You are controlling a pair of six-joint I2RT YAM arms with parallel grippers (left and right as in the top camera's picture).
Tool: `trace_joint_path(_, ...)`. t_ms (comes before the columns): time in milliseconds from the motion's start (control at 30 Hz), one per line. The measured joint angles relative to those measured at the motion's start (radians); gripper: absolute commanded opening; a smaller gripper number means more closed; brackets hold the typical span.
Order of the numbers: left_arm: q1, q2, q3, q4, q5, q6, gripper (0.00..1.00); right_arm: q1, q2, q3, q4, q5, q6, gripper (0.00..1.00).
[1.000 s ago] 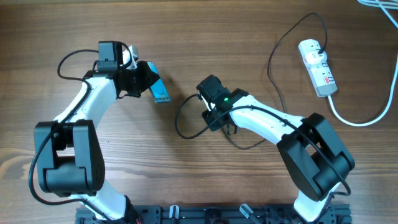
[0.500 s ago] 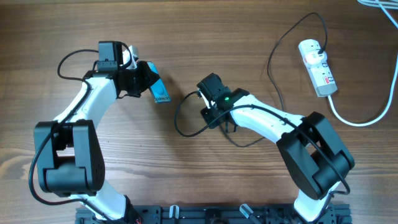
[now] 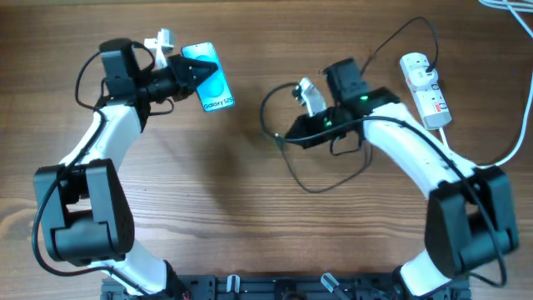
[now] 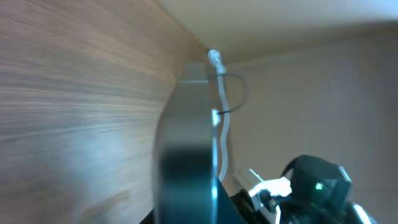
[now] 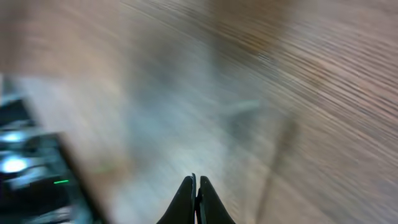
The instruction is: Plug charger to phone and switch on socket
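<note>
The phone [image 3: 208,77] was a little left of the counter's middle, held at its left edge by the left pincer [image 3: 190,77]. The socket [image 3: 425,90] lay at the far right, with its thick cord [image 3: 487,162] trailing off to the right. Between them the charger [image 3: 312,191] looped across the middle. Its left side met the right pincer [image 3: 285,138], well apart from the phone.

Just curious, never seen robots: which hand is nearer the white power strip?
Right. The right hand is mid-table, left of the power strip; the left hand is farther left, holding the phone.
</note>
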Motion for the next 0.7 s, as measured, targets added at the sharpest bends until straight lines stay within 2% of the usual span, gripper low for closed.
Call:
trace_joint_path(100, -0.005, 0.000, 0.000, 0.044, 0.010, -0.122, 0.04, 0.008, -0.015, 0.005, -0.026, -0.069, 0.000, 0.04)
trace_joint_path(167, -0.014, 0.000, 0.000, 0.046, -0.010, -0.171, 0.04, 0.014, -0.015, 0.005, -0.043, 0.003, 0.014, 0.04)
trace_joint_path(200, -0.018, 0.000, 0.000, 0.042, -0.016, -0.177, 0.04, 0.015, -0.015, 0.004, -0.048, 0.065, 0.020, 0.11)
trace_joint_path(233, -0.026, 0.000, 0.001, 0.017, -0.031, -0.184, 0.04, 0.016, -0.014, 0.004, -0.049, 0.135, 0.025, 0.27)
trace_joint_path(267, -0.033, 0.000, 0.001, -0.013, -0.047, -0.183, 0.04, 0.019, -0.013, 0.004, -0.048, 0.208, 0.032, 0.48)
trace_joint_path(300, -0.040, 0.000, 0.001, -0.049, -0.066, -0.179, 0.04, 0.021, -0.009, 0.004, -0.043, 0.251, 0.033, 0.54)
trace_joint_path(400, -0.051, 0.000, 0.001, -0.168, -0.159, -0.148, 0.04, 0.047, 0.028, 0.004, -0.003, 0.351, 0.031, 0.59)
trace_joint_path(533, -0.039, 0.000, 0.001, -0.243, -0.246, -0.115, 0.04, 0.117, 0.112, 0.004, -0.033, 0.423, 0.010, 0.63)
trace_joint_path(700, -0.038, 0.000, 0.001, -0.383, -0.323, -0.003, 0.04, 0.217, 0.156, 0.004, -0.035, 0.496, -0.027, 0.65)
